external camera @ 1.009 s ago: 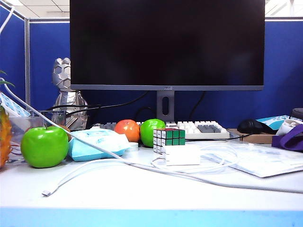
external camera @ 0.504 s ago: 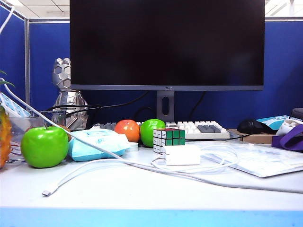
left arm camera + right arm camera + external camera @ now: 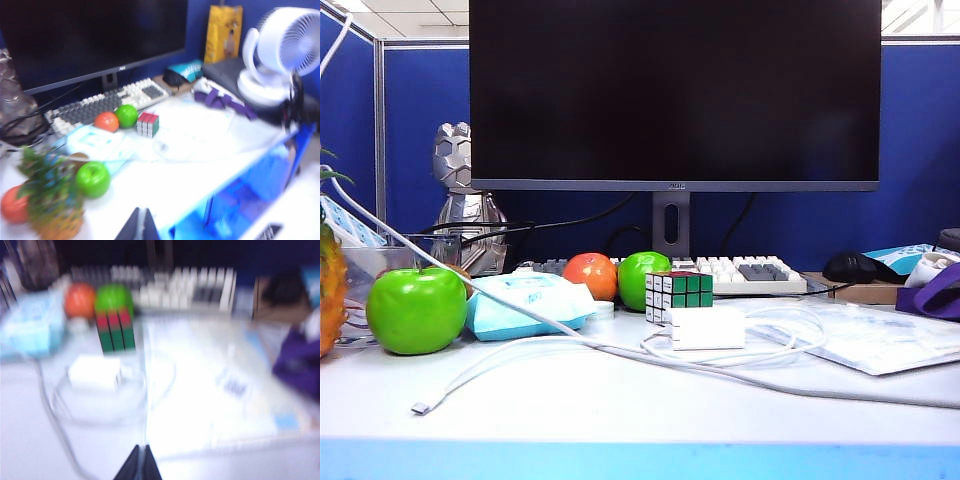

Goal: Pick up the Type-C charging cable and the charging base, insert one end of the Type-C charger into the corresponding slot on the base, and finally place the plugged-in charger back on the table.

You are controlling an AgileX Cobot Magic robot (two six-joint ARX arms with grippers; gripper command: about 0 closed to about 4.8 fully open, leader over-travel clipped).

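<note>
Pineapple sits at far left edge of the table, w/ a big green apple just beside it. Behind them: clear container and silver figurine. A longer greyish cord runs diagonally from upper left down across the desk toward the right. Pale blue wipes pack lies next to the apple, then an orange and a second green apple touching each other, in front of the keyboard and monitor.

Type-C charging cable has one plug tip lying near the front edge, left of centre; it curves back to a loose coil around the charging base. Base lies flat on the desk, directly in front of the Rubik's cube, touching or nearly so. To the right: clear plastic bag, black mouse, purple item.

Neither arm shows in exterior view. Left gripper: seen only in left wrist view, high above front-left of desk, fingers pressed together, nothing held. Right gripper: seen only in blurred right wrist view, above front of desk near the base, fingers also pressed together, empty.
</note>
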